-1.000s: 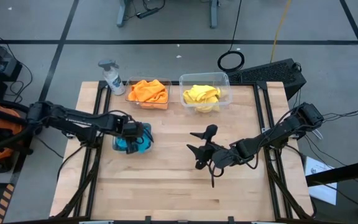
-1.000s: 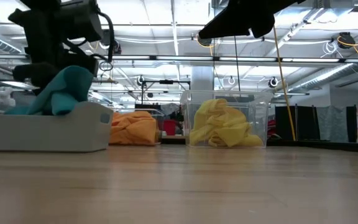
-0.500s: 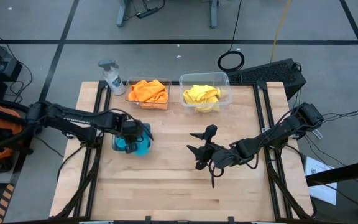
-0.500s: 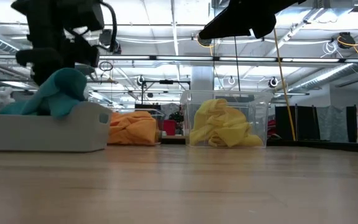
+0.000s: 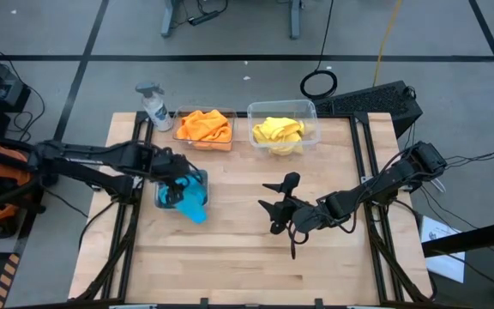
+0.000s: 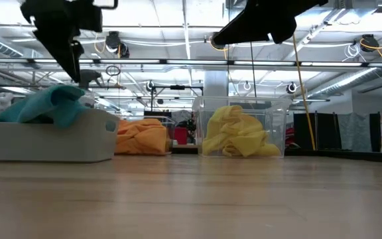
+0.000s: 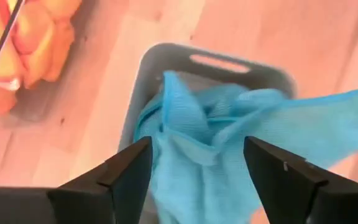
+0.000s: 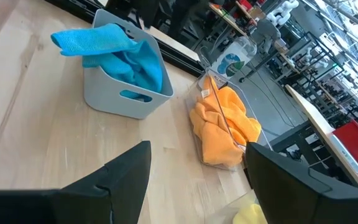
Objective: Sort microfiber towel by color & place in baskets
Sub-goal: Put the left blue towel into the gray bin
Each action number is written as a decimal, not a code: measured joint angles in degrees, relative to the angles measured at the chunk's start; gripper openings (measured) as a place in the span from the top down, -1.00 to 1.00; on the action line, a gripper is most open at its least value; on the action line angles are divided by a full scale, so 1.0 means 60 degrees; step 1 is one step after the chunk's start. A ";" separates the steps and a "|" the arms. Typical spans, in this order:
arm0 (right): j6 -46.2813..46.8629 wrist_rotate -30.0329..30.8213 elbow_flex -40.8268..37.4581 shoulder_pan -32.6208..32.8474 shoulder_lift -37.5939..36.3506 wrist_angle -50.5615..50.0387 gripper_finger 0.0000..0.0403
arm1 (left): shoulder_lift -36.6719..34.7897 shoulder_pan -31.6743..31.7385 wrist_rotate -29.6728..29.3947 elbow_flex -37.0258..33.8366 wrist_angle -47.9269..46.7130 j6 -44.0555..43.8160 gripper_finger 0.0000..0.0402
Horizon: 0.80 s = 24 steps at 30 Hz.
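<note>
Grey floor (image 5: 230, 34) w/ dark lines, ceiling striplights (image 6: 178, 43).

Bright blue cloths (image 5: 187, 199) fill a pale grey tub (image 8: 122, 99) left of centre in the overhead frame. Orange cloths (image 5: 204, 126) sit in a clear tub (image 5: 178, 120) at upper middle, yellow cloths (image 5: 278, 131) in another clear tub (image 5: 281, 106) beside it. The table (image 5: 238, 257) is light wood, the spray bottle (image 5: 154, 106) white.

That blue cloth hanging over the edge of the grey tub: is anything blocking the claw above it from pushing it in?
Nothing visible does. The left gripper hangs open right over the blue cloth, which lies partly in the grey tub with one end draped over its rim. The right gripper waits, open, above the table's middle.
</note>
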 joint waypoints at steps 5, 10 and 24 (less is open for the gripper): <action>0.0012 0.0004 0.0000 -0.0002 0.0000 -0.0015 -0.26 | -0.0206 -0.1027 0.0659 -0.0043 0.0604 -0.0220 -0.11; 0.0008 0.0004 0.0000 -0.0004 0.0000 -0.0019 -0.26 | 0.0184 -0.2621 0.1031 -0.0682 0.2178 -0.0214 0.35; 0.0044 0.0004 0.0000 -0.0004 0.0000 -0.0034 -0.26 | 0.1318 -0.2647 -0.2515 -0.1408 0.2015 0.0057 0.90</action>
